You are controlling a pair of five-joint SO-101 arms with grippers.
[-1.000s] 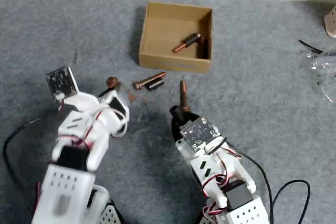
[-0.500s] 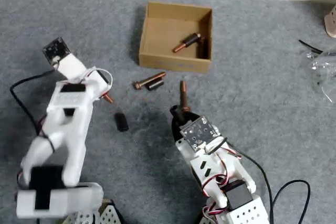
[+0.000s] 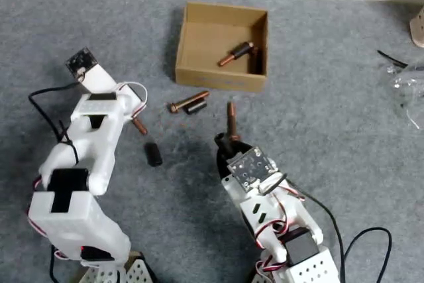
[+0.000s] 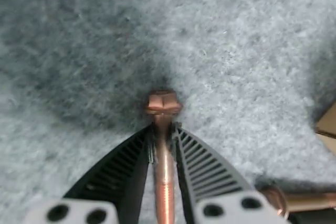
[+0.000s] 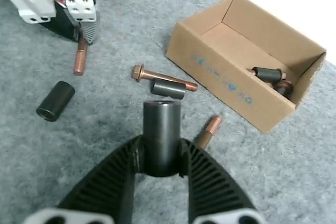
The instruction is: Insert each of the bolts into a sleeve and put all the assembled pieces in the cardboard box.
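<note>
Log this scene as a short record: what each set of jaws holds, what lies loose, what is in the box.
left jaws: shut on held bolt
right jaws: shut on held sleeve
loose: lone sleeve; long bolt beside small sleeve; third bolt just ahead of right jaws
cardboard box: holds an assembled piece

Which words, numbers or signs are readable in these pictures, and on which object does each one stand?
Blue print on the outer long wall of the cardboard box: a row of characters, too blurred to read.
There is no other readable text, number or sign.
</note>
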